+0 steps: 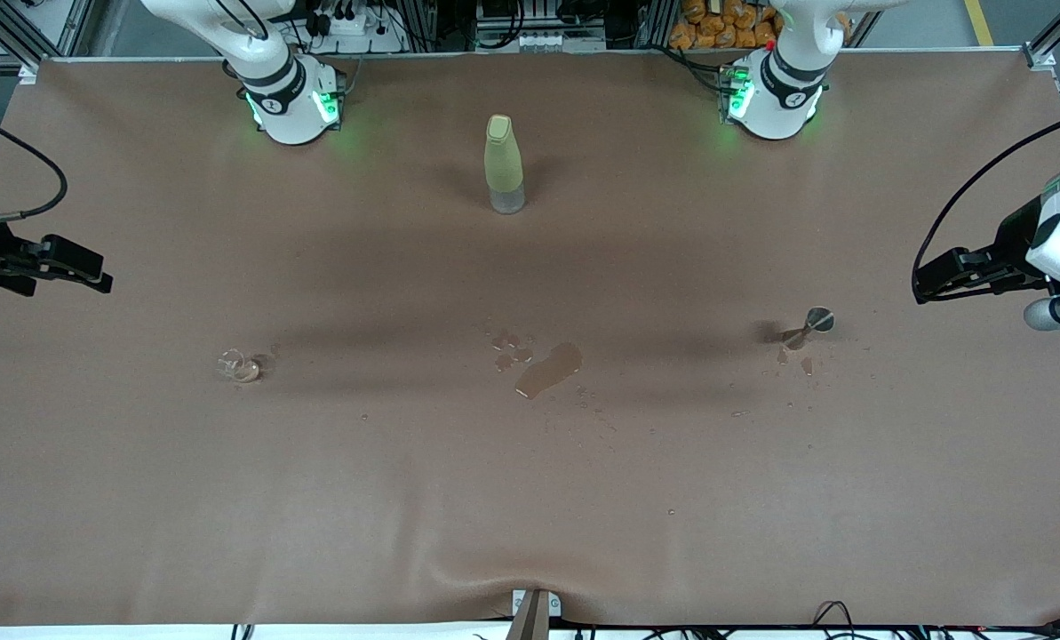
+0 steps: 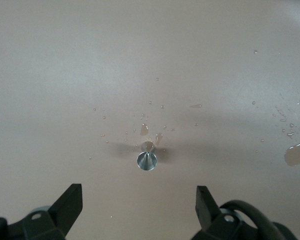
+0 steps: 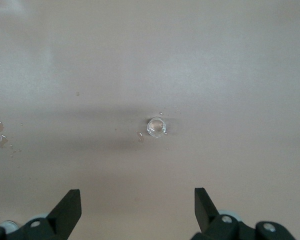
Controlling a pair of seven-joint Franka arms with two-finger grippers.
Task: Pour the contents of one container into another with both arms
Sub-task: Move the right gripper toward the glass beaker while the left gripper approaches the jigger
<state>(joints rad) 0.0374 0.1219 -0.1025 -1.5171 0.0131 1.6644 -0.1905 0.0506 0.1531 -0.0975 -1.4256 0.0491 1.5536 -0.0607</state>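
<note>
So both arms are hanging back at the table ends right now, neither one touching anything. The left gripper (image 2: 139, 212) is hovering over the brown table (image 1: 530, 498) at the left arm's end with its fingers spread wide and nothing between them, and the right gripper (image 3: 137, 212) is doing the same at the right arm's end, also spread and holding nothing. The little glass cup (image 1: 239, 365) is sitting on the table toward the right arm's end; can't really tell if there's anything in it. The steel jigger (image 1: 807, 327) is sitting toward the left arm's end with droplets around it, and its contents aren't visible either. Between them a puddle (image 1: 548, 370) is lying on the cloth. The yellow-green bottle (image 1: 503, 164) is standing upright, capped, farther from the front camera than the puddle.
</note>
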